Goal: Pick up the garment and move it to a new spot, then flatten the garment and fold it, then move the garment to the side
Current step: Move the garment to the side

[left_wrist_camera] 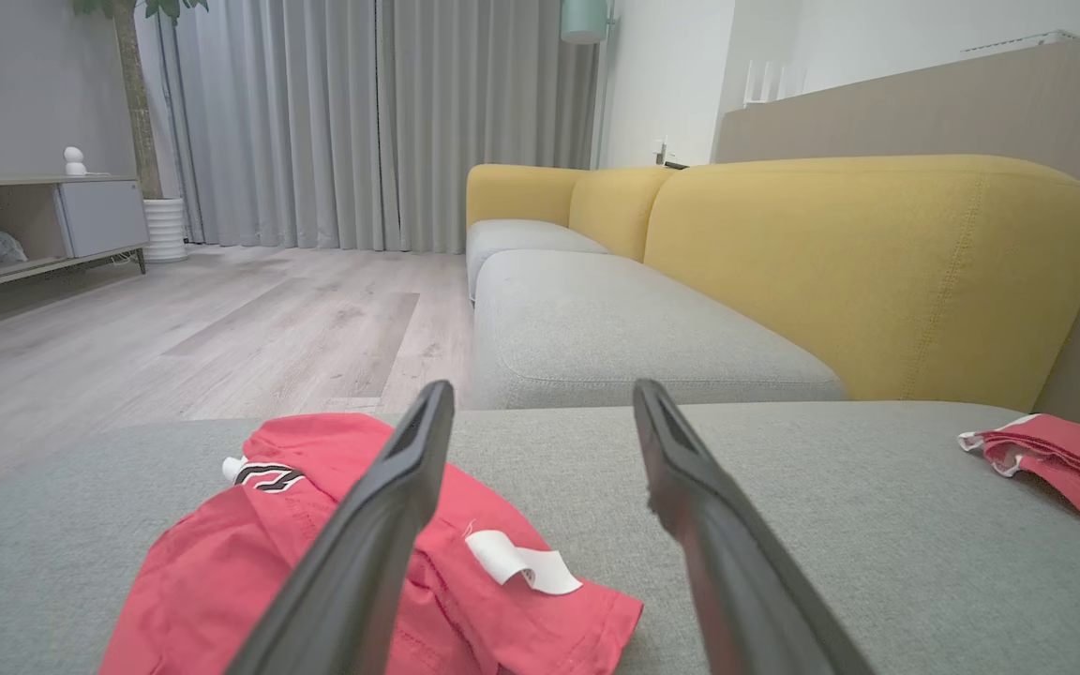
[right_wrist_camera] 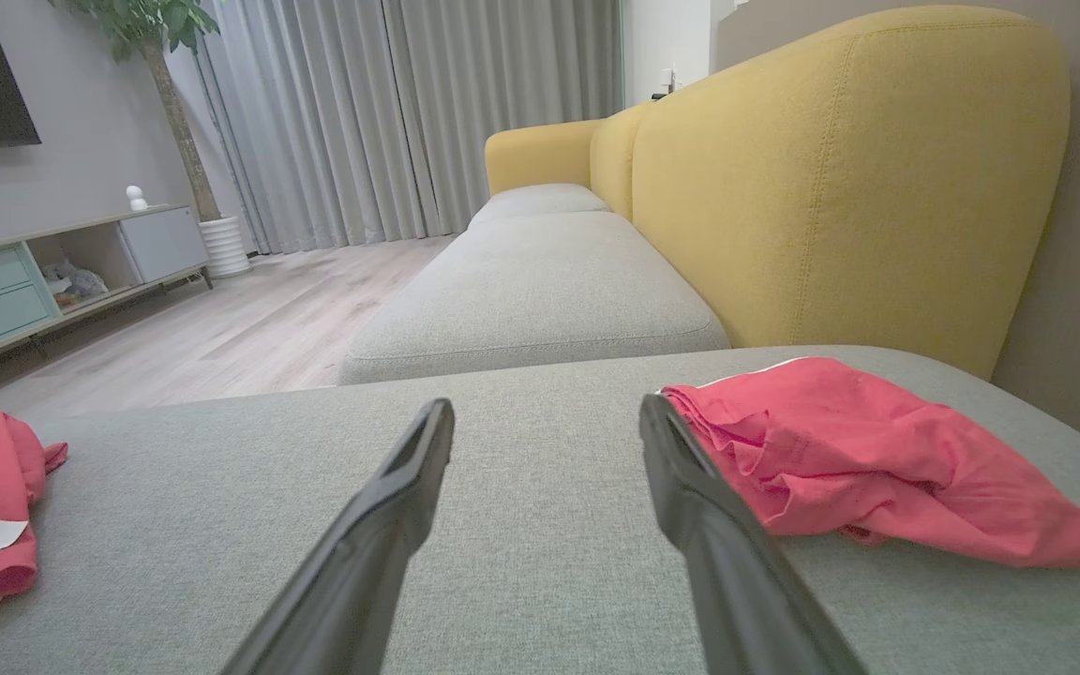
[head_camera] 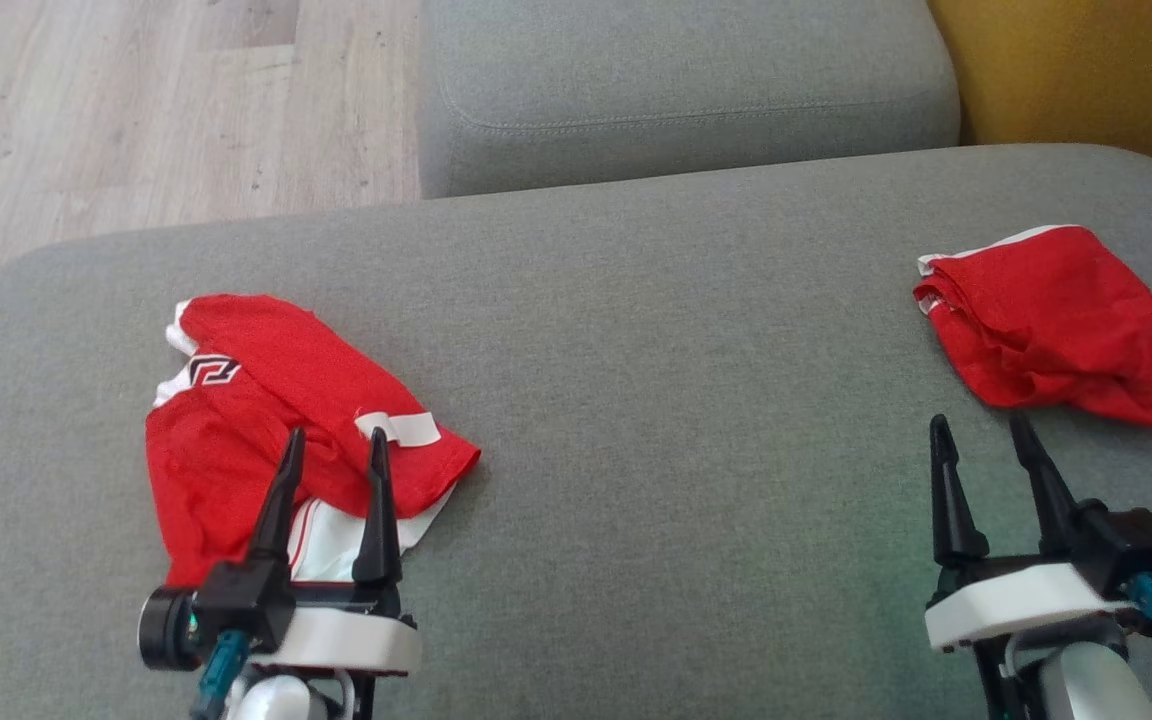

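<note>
A crumpled red garment (head_camera: 226,440) with white trim and a black logo lies at the left of the grey cushion (head_camera: 656,350). My left gripper (head_camera: 336,435) hovers over its near edge, open, nothing between its fingers. In the left wrist view this garment (left_wrist_camera: 212,562) lies below and left of the open left gripper (left_wrist_camera: 543,389). A second red garment (head_camera: 1056,320), bunched, lies at the cushion's far right. My right gripper (head_camera: 978,420) stands open just short of it. In the right wrist view that garment (right_wrist_camera: 859,450) lies beside the right finger of the right gripper (right_wrist_camera: 547,403).
A second grey seat cushion (head_camera: 676,90) adjoins the far edge, with a yellow backrest (right_wrist_camera: 840,187) to the right. Wooden floor (head_camera: 136,100) lies beyond the cushion's left edge. The broad grey surface between the two garments is bare.
</note>
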